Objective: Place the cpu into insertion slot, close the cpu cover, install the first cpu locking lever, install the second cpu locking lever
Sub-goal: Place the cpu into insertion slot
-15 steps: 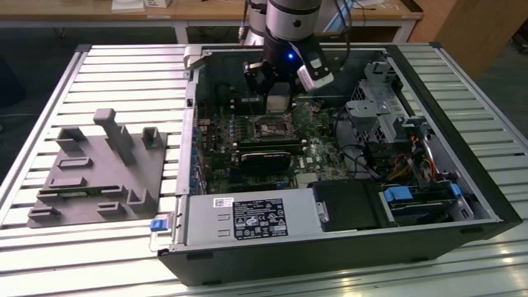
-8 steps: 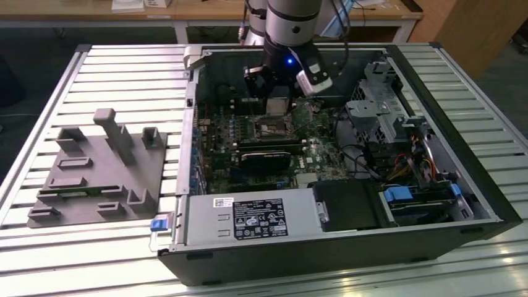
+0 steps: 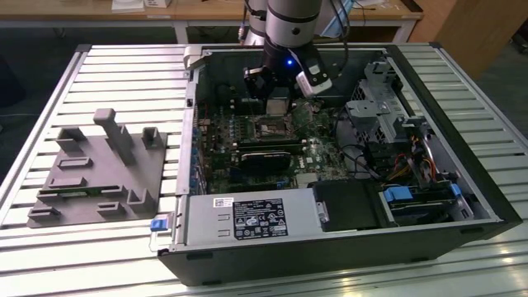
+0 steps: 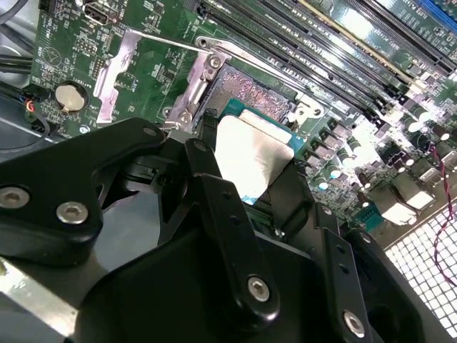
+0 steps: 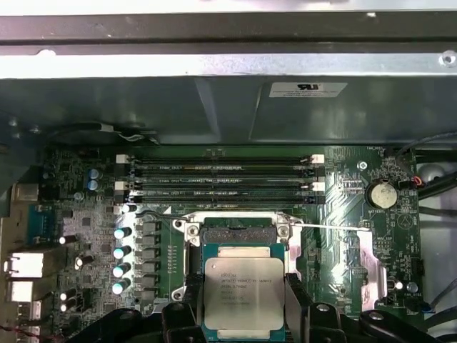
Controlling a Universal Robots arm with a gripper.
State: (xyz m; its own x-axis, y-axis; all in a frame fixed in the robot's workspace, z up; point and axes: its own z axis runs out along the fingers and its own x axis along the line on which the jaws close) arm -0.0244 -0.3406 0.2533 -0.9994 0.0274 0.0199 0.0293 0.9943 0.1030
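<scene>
My gripper (image 3: 279, 99) is inside the open computer case, shut on the cpu (image 5: 243, 293), a flat square chip with a silvery-beige face held by two opposite edges between the black fingers (image 5: 187, 304). The cpu (image 4: 251, 153) hangs just above the insertion slot (image 5: 236, 234), whose dark contact field still shows past the chip's far edge. In the exterior view the insertion slot (image 3: 272, 129) lies on the green board just below the gripper. The cpu cover (image 4: 118, 68), a thin silver frame, is swung open beside the slot (image 4: 250, 91). A thin lever wire (image 5: 332, 227) sticks out sideways from the socket.
Long black memory slots (image 5: 221, 179) run beside the socket, with the case wall (image 5: 228, 107) just beyond. A power supply (image 3: 247, 218) and drive cage (image 3: 387, 117) fill the case's other sides. On the slatted table, toward the exterior view's left, rests a grey fixture block (image 3: 99, 170).
</scene>
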